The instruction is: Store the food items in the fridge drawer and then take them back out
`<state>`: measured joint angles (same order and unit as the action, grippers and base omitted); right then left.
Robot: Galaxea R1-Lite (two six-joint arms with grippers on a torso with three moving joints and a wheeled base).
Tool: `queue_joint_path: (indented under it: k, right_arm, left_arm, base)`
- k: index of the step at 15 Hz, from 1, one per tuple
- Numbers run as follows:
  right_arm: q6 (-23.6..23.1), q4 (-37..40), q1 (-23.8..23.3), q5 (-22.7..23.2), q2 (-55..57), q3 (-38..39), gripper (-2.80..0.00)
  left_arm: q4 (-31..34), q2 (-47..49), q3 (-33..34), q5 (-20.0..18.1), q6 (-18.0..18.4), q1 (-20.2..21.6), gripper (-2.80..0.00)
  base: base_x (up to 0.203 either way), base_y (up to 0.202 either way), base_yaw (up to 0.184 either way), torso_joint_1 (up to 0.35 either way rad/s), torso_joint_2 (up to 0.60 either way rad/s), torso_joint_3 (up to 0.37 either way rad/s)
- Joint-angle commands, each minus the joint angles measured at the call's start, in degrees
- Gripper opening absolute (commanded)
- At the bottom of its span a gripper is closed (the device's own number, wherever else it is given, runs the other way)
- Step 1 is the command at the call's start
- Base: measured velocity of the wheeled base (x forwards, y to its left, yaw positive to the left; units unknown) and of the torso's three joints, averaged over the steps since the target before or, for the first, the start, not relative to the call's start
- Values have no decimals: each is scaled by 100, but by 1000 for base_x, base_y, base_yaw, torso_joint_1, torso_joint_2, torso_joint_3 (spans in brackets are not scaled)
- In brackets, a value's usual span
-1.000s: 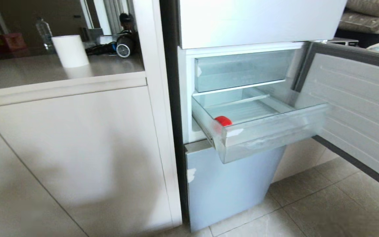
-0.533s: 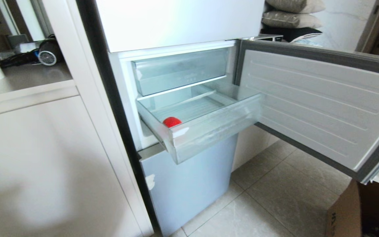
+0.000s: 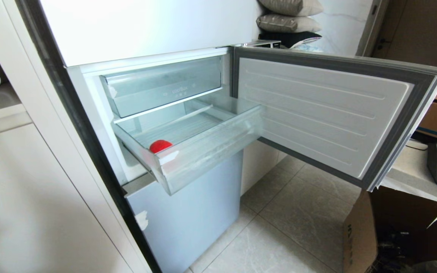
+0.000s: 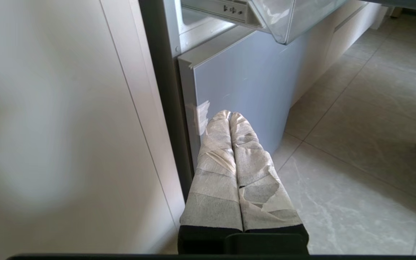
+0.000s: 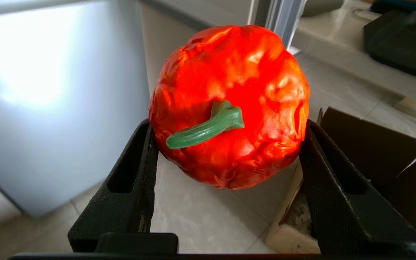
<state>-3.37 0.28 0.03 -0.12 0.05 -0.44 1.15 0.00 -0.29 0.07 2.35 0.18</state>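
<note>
The big fridge (image 3: 146, 30) stands with its door (image 3: 328, 110) swung wide open. The fridge drawer (image 3: 203, 148) is pulled out, high above the left gripper (image 4: 229, 117). A clear bin (image 3: 161, 89) sits just over the drawer. A brown cardboard box (image 3: 359, 235) sits on the tiled floor (image 3: 290, 212), low down and just past the right gripper (image 5: 229, 144). The left gripper hangs low by the fridge's bottom panel (image 4: 244, 83), its two taped fingers (image 4: 217, 159) pressed together with nothing between them. The right gripper's two black fingers (image 5: 132, 180) squeeze a wrinkly red pepper (image 5: 229, 104) with a green stem (image 5: 208, 128). A small red food piece (image 3: 160, 145) lies in the drawer's front corner, far above both grippers.
</note>
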Motion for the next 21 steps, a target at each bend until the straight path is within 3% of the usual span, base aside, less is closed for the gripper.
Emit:
queue_joint_path:
  k: [1, 4, 7, 10, 14, 17, 21]
  right_arm:
    - [151, -45, -6, -238, 294, -345, -280]
    - [776, -34, -163, -624, 1558, -1111, -280]
    - [1417, -212, -621, -924, 3187, -1508, -280]
    - [1802, -1116, -1209, -1030, 4928, -1679, -280]
    - [2030, -2070, -1998, -1095, 6915, -2052, -280]
    - [2012, -2261, -3163, -882, 8210, -3010, -280]
    - [1852, -2321, -4116, -486, 9701, -4291, -280]
  left_arm:
    - [0, 0, -6, 1, 3, 0, -280]
    - [0, 0, -5, 1, 3, 0, -280]
    - [0, 0, 2, 1, 3, 0, -280]
    - [0, 0, 2, 2, 3, 0, -280]
    - [0, 0, 2, 1, 3, 0, -280]
    - [0, 0, 2, 1, 3, 0, -280]
    - [0, 0, 2, 1, 3, 0, -280]
  base:
    - [0, 0, 0, 0, 0, 0]
    - [0, 0, 0, 0, 0, 0]
    - [0, 0, 0, 0, 0, 0]
    - [0, 0, 0, 0, 0, 0]
    - [0, 0, 0, 0, 0, 0]
    - [0, 0, 0, 0, 0, 0]
    - [0, 0, 0, 0, 0, 0]
